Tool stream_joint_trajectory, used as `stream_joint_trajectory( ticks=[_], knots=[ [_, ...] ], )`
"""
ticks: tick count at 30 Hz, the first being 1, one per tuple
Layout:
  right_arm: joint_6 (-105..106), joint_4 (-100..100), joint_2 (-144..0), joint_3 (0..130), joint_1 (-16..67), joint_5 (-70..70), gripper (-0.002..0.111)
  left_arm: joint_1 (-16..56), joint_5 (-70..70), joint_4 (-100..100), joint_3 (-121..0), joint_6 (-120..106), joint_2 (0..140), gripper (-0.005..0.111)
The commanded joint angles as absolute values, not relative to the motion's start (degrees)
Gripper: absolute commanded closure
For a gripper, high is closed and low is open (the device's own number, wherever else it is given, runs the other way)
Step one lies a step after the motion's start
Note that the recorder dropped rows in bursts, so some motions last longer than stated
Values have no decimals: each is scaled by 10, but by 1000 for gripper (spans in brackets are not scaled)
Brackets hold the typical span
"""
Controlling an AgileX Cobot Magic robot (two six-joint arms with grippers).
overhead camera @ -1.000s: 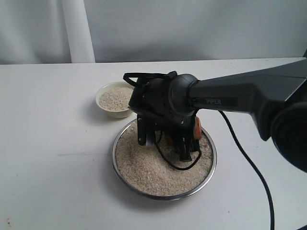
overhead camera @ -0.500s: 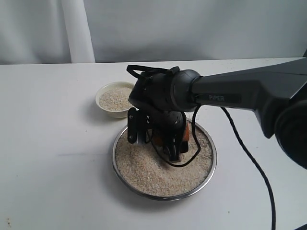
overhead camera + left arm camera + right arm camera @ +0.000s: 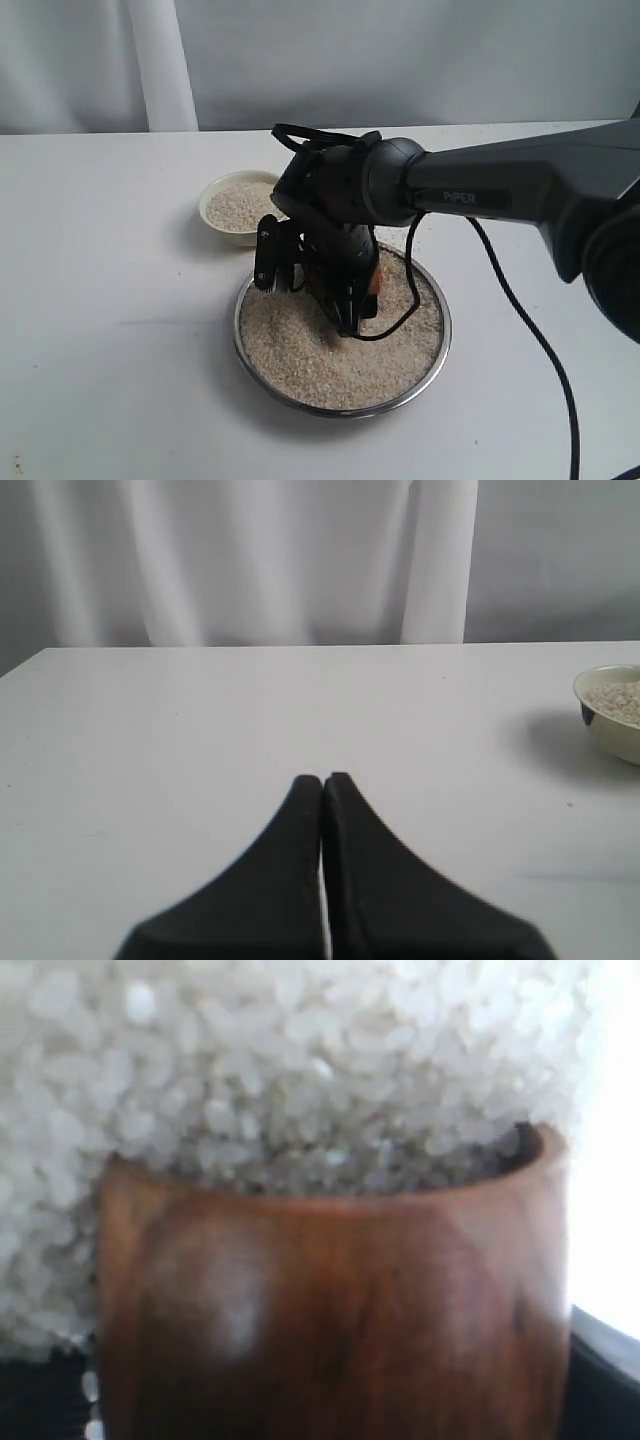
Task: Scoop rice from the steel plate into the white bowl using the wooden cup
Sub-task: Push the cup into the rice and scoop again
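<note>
The steel plate (image 3: 330,411) lies mid-table, filled with rice (image 3: 300,355). My right gripper (image 3: 310,285) is down inside the plate, shut on the wooden cup (image 3: 372,283), of which only an orange-brown sliver shows in the exterior view. In the right wrist view the cup (image 3: 330,1310) lies tipped against the rice (image 3: 300,1060), with grains at its mouth. The white bowl (image 3: 212,222) sits just behind the plate's left side and holds rice. My left gripper (image 3: 323,780) hovers shut and empty over bare table, with the bowl (image 3: 610,742) off to one side.
A black cable (image 3: 520,330) trails from the right arm (image 3: 520,195) across the table on the right. A white curtain (image 3: 160,60) hangs behind the table's far edge.
My right gripper has swept the cup leftward through the rice toward the bowl side of the plate, turning a little. The left gripper shows no earlier frame.
</note>
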State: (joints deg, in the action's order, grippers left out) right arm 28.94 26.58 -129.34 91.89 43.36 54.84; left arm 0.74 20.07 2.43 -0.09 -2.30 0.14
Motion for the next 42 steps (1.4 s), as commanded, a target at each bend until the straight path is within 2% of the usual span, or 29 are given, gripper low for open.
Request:
stream_joint_trajectory(
  ticks=[1, 8, 12, 17, 28, 42],
  knots=[
    [285, 193, -1317, 911, 435, 501, 108, 9, 197, 24, 0, -21, 0, 107],
    [282, 177, -1304, 890, 416, 471, 108, 9, 197, 24, 0, -21, 0, 107],
    [281, 171, -1261, 799, 387, 375, 108, 9, 197, 24, 0, -21, 0, 107],
    [279, 151, -1247, 746, 362, 268, 108, 9, 197, 24, 0, -21, 0, 107],
    [280, 137, -1241, 691, 334, 186, 108, 9, 197, 24, 0, -21, 0, 107],
    [255, 88, -1170, 558, 312, -97, 108, 9, 197, 24, 0, -21, 0, 107]
  ],
)
